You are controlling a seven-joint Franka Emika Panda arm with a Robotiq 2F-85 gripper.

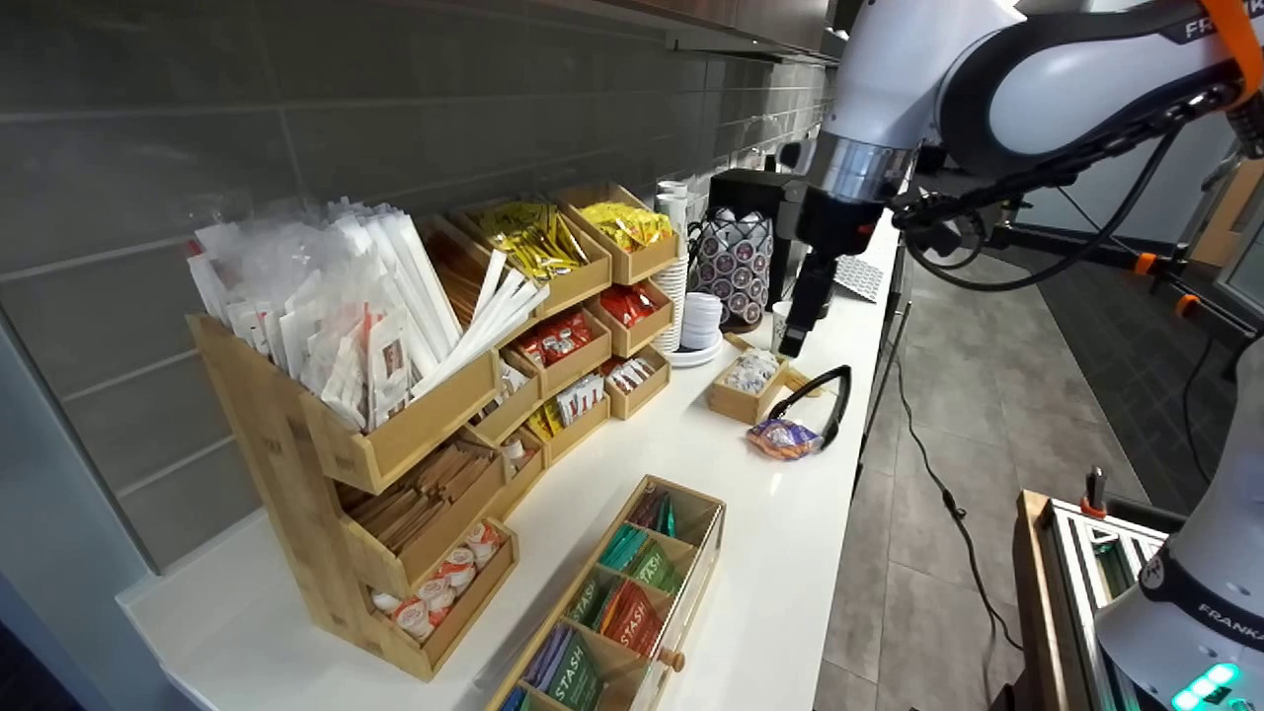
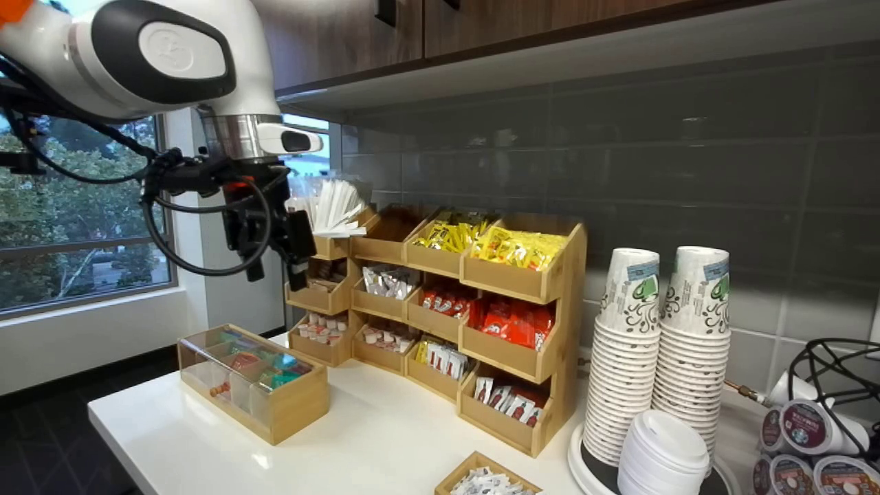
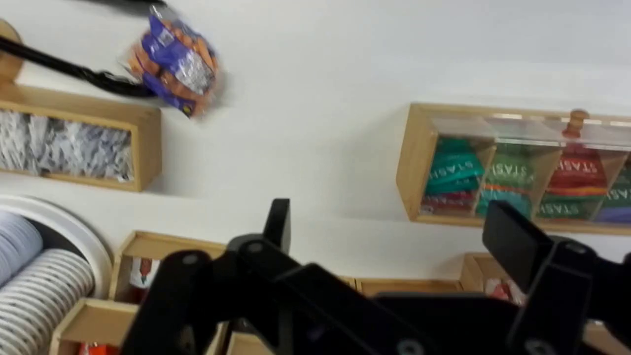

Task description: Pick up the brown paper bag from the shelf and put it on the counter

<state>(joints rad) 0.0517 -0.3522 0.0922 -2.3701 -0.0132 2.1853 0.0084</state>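
Observation:
The shelf, a tiered light-wood rack (image 1: 262, 494), stands on the white counter (image 1: 760, 553) against the wall. It also shows in an exterior view (image 2: 570, 330). Several flat brown paper packets (image 1: 430, 489) stand in its middle-tier end bin, seen in both exterior views (image 2: 328, 271); no larger brown paper bag shows. My gripper (image 2: 277, 275) is open and empty, pointing down above the counter, in front of the rack. In the wrist view its fingers (image 3: 394, 227) are wide apart with bare counter (image 3: 305, 138) and bin edges beyond them. The brown packets are not visible there.
A divided wooden tea box (image 2: 302, 405) with a clear front stands before the rack. A purple and orange snack bag (image 1: 780, 439) lies by a black loop (image 1: 841, 410) and a small wooden box (image 1: 736, 405). Cup stacks (image 2: 622, 378) stand beside the rack; cabinets (image 2: 509, 24) hang above.

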